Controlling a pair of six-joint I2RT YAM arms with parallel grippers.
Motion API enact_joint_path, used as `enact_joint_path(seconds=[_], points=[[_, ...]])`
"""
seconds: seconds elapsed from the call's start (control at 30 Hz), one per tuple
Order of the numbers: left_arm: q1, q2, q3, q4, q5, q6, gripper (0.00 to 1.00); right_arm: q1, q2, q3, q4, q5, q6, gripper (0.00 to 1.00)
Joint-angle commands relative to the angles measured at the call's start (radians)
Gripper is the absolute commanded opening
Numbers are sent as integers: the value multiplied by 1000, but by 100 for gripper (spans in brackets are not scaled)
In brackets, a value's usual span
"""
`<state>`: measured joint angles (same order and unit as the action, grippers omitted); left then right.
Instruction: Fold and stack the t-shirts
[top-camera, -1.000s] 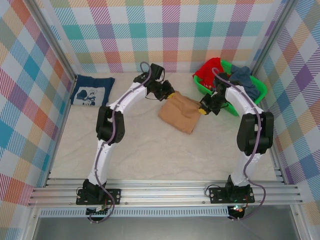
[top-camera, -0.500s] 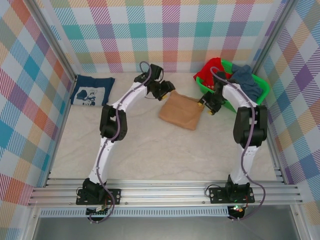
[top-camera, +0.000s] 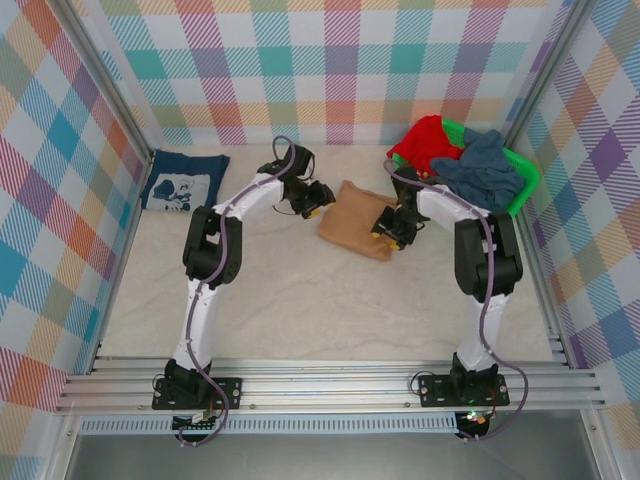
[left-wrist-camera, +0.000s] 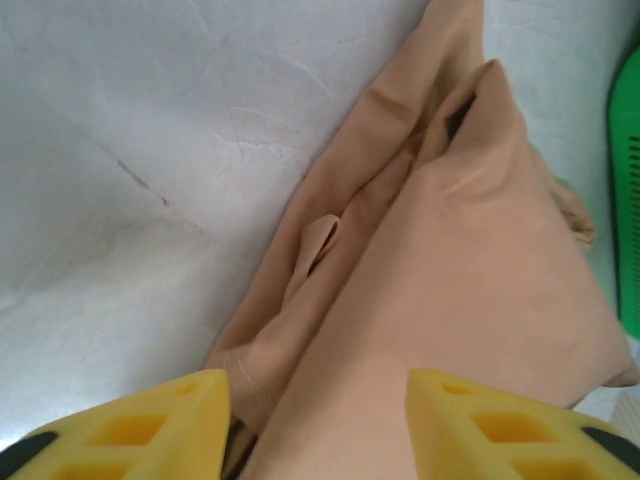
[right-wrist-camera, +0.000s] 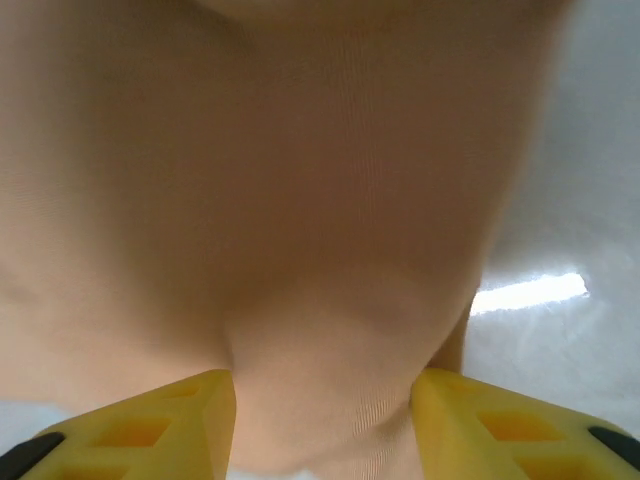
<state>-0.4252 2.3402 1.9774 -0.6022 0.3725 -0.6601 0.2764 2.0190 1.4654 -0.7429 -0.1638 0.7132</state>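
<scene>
Pale desk (top-camera: 300, 290), plaid walls: the tan shirt (top-camera: 355, 218) lay behind the desk's centre, between both hands. My left hand (top-camera: 317, 197) gaped wide just off its left edge; my right hand (top-camera: 386, 234), equally wide, straddled its right edge.

At back left, folded t-shirt (top-camera: 184, 187), other t-shirt (top-camera: 357, 219) mid-table, basket (top-camera: 524, 186) at its right, clothes (top-camera: 482, 165) in basket.

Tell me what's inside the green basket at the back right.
A red garment and a blue-grey garment are heaped in the green basket, spilling over its rim. Anything beneath them, and the basket's floor, is covered.
</scene>
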Motion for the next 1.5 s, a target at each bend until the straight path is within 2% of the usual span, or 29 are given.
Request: enact_joint_path(seconds=[0.0,0.13,0.3,0.47,0.57,0.63,0.7,0.8,0.87,0.97,1.03,1.13,1.23,1.33,1.47], points=[[-13,22,-13,-45,-13,42,37,-4,37,57,-42,14,-63,42],[-23,-51,-166,21,-22,27,22,29,49,57,-67,9,-115,30],[-42,-203,-411,93,-39,21,9,87,-8,-38,-70,3,-161,26],[-75,-397,-685,86,-50,3,6,146,-102,-172,-103,-35,-197,24],[-132,-557,-874,63,-39,-17,6,208,-206,-299,-116,-71,-206,25],[-167,-666,-996,56,-26,-54,8,250,-292,-379,-119,-113,-192,32],[-178,-767,-1052,31,-37,-81,18,264,-378,-422,-122,-154,-169,39],[-177,-904,-1027,-51,-113,-78,40,250,-488,-415,-157,-145,-142,47],[-165,-953,-991,-68,-143,-65,46,212,-528,-400,-157,-150,-129,48],[-124,-932,-966,-4,-93,-42,49,127,-539,-400,-79,-212,-130,48],[-107,-869,-940,35,-58,-12,49,95,-484,-373,-42,-250,-183,48],[-98,-792,-897,52,-80,-2,49,89,-382,-315,-50,-265,-250,46],[-73,-733,-900,113,-95,-52,49,89,-308,-282,-68,-308,-240,44],[-66,-673,-884,159,-106,-65,48,89,-343,-303,-77,-254,-201,45],[-71,-617,-800,138,-144,-40,44,87,-388,-276,-178,-175,-139,47]])
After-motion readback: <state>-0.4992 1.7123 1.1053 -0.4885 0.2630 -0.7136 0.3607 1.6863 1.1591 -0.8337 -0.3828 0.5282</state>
